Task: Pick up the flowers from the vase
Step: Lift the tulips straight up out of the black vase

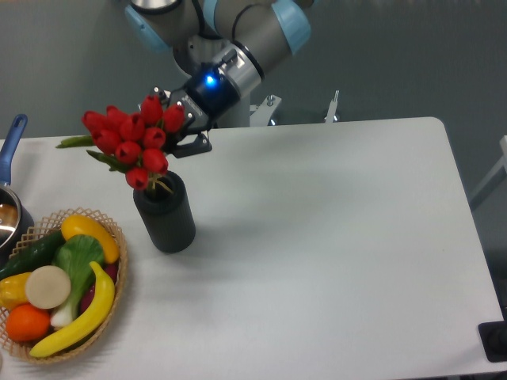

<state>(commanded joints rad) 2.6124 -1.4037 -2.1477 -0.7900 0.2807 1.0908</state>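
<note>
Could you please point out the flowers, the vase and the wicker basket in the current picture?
flowers (131, 139): fixed camera view, on a red bud in the middle of the bunch.
vase (165, 222): fixed camera view, on the black side wall.
wicker basket (120, 281): fixed camera view, on the woven right rim.
</note>
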